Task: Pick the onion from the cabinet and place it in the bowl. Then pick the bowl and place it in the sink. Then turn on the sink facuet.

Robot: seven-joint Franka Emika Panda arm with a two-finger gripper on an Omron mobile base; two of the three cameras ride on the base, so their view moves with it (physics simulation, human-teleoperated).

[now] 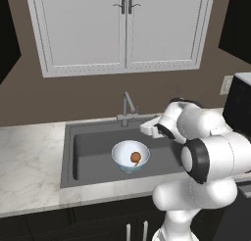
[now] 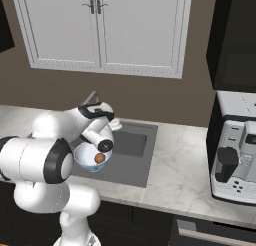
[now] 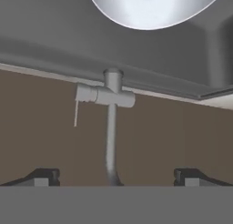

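Observation:
The bowl (image 1: pixel 124 152) stands in the sink basin (image 1: pixel 88 147), white inside, with the small orange-brown onion (image 1: pixel 135 157) lying in it. Behind the basin rises the slim grey sink facuet (image 1: pixel 127 108). My gripper (image 1: pixel 144 127) hangs open just right of the tap, a little above the basin's back edge, holding nothing. In the hand view the sink facuet (image 3: pixel 110 127) runs down the middle between my two spread fingertips (image 3: pixel 43 176), apart from both, and the bowl (image 3: pixel 150 9) shows at the top. From the right side, my arm partly covers the bowl (image 2: pixel 86 161) and onion (image 2: pixel 99 159).
The wall cabinet (image 1: pixel 122 29) above the sink has both doors shut. Marble counter (image 1: pixel 29 161) lies left of the basin. A coffee machine (image 2: pixel 235 160) stands on the counter at the right, under a dark upper unit.

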